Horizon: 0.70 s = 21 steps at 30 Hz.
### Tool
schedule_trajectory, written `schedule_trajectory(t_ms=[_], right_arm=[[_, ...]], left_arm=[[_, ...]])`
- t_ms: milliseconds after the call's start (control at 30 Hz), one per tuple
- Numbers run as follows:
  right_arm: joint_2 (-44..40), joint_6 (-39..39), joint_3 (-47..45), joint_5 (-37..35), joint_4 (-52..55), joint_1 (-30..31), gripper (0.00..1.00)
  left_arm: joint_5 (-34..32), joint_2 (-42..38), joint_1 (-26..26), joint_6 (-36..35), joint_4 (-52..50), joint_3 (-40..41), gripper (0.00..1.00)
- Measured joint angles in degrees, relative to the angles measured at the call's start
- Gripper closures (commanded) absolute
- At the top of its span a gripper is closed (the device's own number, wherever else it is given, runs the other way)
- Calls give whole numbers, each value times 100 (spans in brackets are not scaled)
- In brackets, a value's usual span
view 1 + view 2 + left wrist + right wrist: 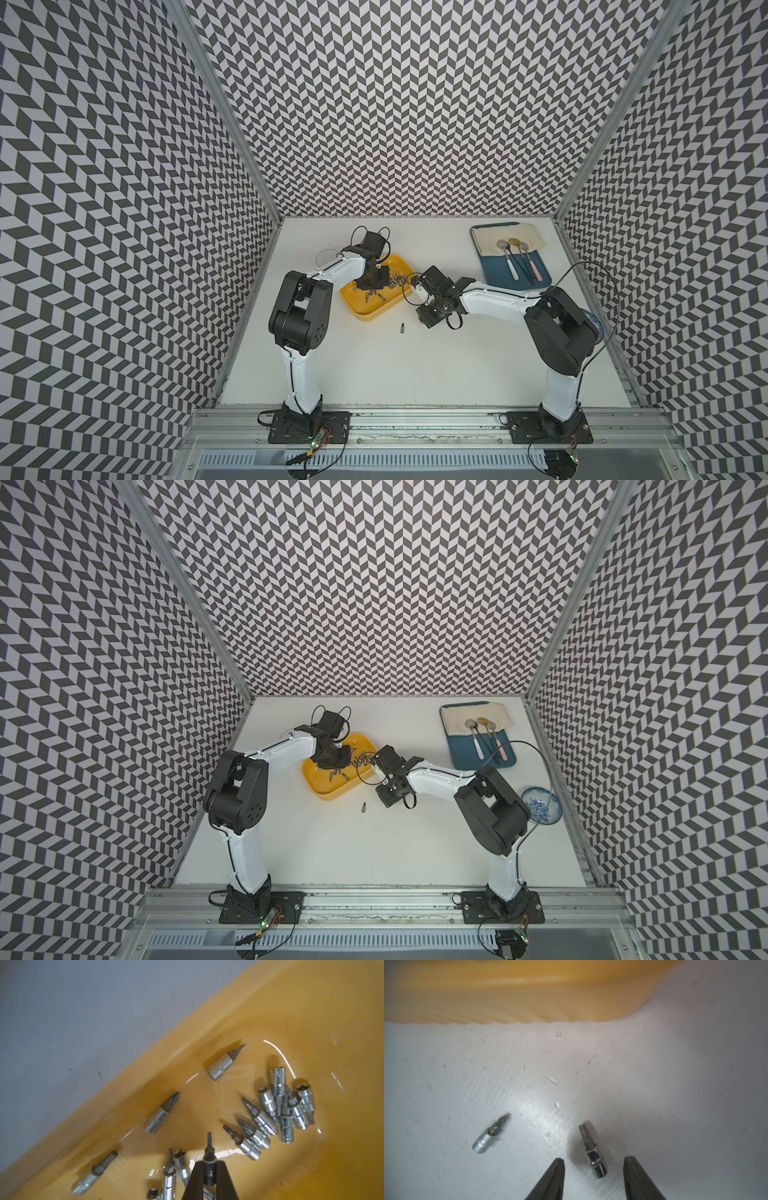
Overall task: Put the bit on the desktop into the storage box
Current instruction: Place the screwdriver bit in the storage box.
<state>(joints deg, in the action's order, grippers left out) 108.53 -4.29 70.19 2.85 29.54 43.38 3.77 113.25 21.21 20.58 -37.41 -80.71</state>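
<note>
The yellow storage box sits on the white desktop and holds several metal bits. My left gripper hangs over the inside of the box, shut on a dark bit that sticks out past its fingertips. My right gripper is low over the desktop just beside the box, open. A bit lies between its fingers, touching neither. A second bit lies on the desktop nearby. In both top views one loose bit shows in front of the box.
A blue tray with a cloth and spoons lies at the back right. A patterned bowl stands by the right arm's elbow. A clear glass cup stands behind the left arm. Patterned walls close in three sides.
</note>
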Motion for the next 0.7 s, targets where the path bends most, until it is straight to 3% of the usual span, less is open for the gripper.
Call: schedule_trajectory(t_ms=[200, 700], right_arm=[[26, 28, 17, -59, 2, 2, 50], [70, 76, 24, -116, 17, 39, 54]], left_arm=[[0, 155, 2, -4, 28, -4, 100], [0, 170, 0, -24, 52, -4, 83]])
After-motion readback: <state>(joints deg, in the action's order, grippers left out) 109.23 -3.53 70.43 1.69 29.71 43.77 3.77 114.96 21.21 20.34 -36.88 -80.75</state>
